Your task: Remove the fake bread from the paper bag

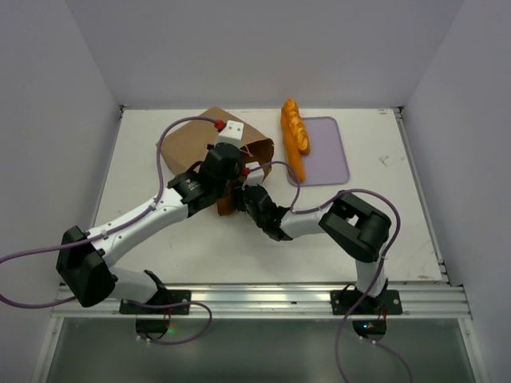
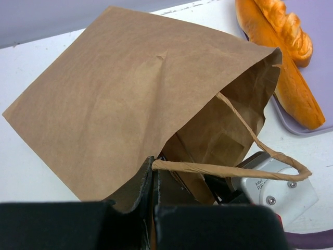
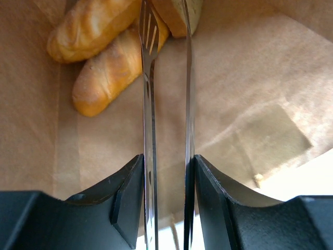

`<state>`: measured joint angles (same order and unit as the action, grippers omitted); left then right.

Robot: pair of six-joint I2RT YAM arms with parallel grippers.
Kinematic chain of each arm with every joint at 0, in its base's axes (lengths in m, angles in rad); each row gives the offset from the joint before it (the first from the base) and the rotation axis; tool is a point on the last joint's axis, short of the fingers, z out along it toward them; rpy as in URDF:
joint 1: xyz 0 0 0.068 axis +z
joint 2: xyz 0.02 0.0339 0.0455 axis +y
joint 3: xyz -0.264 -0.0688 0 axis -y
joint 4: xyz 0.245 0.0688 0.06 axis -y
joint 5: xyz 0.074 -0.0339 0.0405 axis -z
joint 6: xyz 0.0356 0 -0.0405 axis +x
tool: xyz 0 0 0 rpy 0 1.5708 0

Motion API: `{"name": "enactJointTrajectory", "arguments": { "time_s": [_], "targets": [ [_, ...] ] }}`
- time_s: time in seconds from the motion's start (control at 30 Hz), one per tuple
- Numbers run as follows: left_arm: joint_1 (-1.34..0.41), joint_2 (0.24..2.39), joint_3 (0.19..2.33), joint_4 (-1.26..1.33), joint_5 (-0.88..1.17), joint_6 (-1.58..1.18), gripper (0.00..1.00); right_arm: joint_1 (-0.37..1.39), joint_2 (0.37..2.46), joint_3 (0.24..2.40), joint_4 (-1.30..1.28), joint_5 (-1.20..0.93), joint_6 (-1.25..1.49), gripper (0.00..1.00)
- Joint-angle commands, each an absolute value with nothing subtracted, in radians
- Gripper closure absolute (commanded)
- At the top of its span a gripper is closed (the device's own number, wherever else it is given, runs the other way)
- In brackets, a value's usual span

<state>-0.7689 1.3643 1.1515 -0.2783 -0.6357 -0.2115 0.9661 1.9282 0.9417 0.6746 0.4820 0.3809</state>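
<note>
The right gripper (image 3: pixel 166 162), inside the paper bag (image 3: pixel 250 78), clenches metal tongs (image 3: pixel 150 104) whose tips flank one piece of fake bread (image 3: pixel 177 11); two loaves (image 3: pixel 104 62) lie beside. The left gripper (image 2: pixel 154 182) pinches the bag's mouth edge. More bread lies across the lavender tray's (image 1: pixel 331 163) edge, on the bench (image 1: pixel 383 231).

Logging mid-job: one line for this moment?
left gripper: shut on bag mouth | right gripper: shut on tongs, inside bag | bread: some in bag, two at tray
</note>
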Motion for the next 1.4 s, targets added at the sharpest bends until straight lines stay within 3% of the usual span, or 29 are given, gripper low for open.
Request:
{"name": "enactJointTrajectory", "arguments": {
  "time_s": [0.0, 0.7, 1.37],
  "targets": [
    [-0.773, 1.368, 1.141, -0.255, -0.643, -0.238, 1.0, 0.966, 1.911, 0.946, 0.693, 0.531, 0.373, 0.55],
    [-0.785, 1.338, 1.131, -0.259, -0.606, -0.247, 1.0, 0.965, 2.002, 1.058, 0.669, 0.545, 0.327, 0.52],
    [-0.795, 1.295, 1.089, -0.275, -0.607, -0.258, 1.0, 0.939, 2.055, 1.134, 0.638, 0.565, 0.324, 0.56]
  ]
}}
